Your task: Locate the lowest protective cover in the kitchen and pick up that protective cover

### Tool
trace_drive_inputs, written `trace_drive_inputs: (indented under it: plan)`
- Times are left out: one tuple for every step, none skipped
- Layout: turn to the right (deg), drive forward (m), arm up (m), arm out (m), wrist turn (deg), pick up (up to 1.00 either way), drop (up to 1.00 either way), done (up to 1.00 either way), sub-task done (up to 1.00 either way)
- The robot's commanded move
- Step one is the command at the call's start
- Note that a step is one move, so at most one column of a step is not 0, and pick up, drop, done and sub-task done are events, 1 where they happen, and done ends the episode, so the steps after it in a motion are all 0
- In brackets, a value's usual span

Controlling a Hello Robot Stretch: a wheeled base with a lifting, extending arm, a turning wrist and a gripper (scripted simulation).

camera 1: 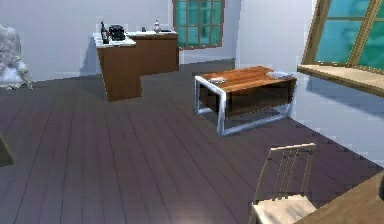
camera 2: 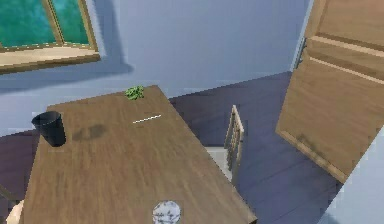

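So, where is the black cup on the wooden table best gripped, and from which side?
The black cup stands upright, mouth up, tapered, near a corner of the table. Probably grip its side wall just below the rim, coming level from the bare tabletop side.

In the forward view, the small things (camera 1: 116,33) on the far table (camera 1: 122,70) are too small to name. A white shape (camera 1: 10,60) is cut by the left edge, a pale chair (camera 1: 285,185) by the bottom edge. In the arm side view the bottom edge cuts the wooden table (camera 2: 110,165) and a round glassy thing (camera 2: 167,211) on it. A slatted chair (camera 2: 234,140) is partly hidden behind this table. The green thing (camera 2: 134,93) on it is too small to name.
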Motion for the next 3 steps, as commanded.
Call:
trace_drive_inputs:
  plan:
    - [0.0,0.00,0.50,0.00,0.0,0.00,0.00,0.00,0.00]
    - [0.0,0.00,0.34,0.00,0.0,0.00,0.00,0.00,0.00]
    - [0.0,0.00,0.00,0.08,0.0,0.00,0.00,0.00,0.00]
